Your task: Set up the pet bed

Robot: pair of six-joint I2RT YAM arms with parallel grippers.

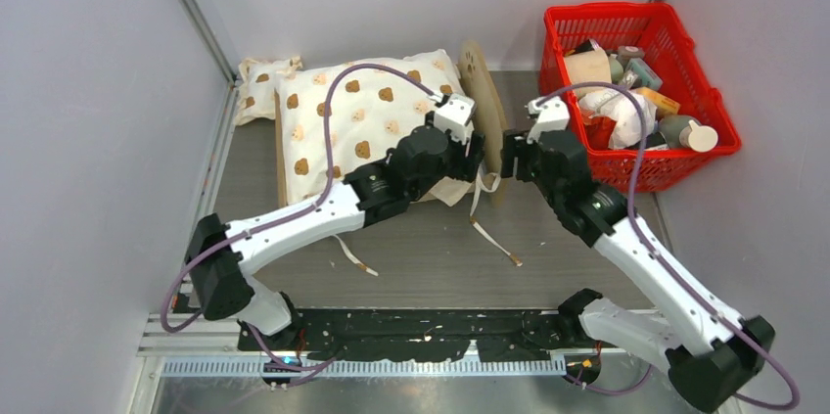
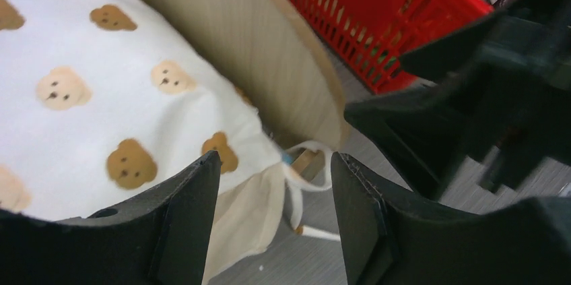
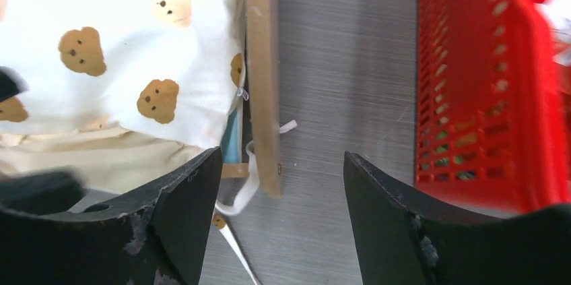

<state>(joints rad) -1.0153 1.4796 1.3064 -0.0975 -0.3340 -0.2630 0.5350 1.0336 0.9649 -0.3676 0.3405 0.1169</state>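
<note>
Two pincers: both worked the near end of the headboard, one on each side, near the middle of the grey table (image 1: 431,248).
Task's thing: the small light-wood pet bed (image 1: 483,96) with its arched headboard lay at 11 o'clock from the table's middle in the top view. The headboard stood upright at the bed's 3 o'clock end.
On the frame: a cream bear-print ruffled cushion (image 1: 362,120) covered nearly all of it. A sliver of blue base showed under the cushion's corner in the right wrist view.
Off the frame: a small bear-print pillow (image 1: 262,81) sat just beside the cushion at 10 o'clock.
Left pincer (image 1: 476,155): jaws apart, nothing between them. Its own camera looked past the gap at the cushion corner and the headboard's foot.
Right pincer (image 1: 517,155): jaws apart too, gripping nothing, with the headboard's edge straight ahead of the gap.
Key relation: the headboard's long axis ran roughly 12 to 6. It lay at 1 o'clock from the left pincer and 11 o'clock from the right, about equally near both.
White fabric ties (image 1: 494,238): loose on the table, trailing toward 5 o'clock from the headboard's foot.
Red plastic basket (image 1: 626,11): at 2 o'clock, apart from the bed, full of oddments.
Judgement: any regrip would likely come edge-on to that panel, from either side.
</note>
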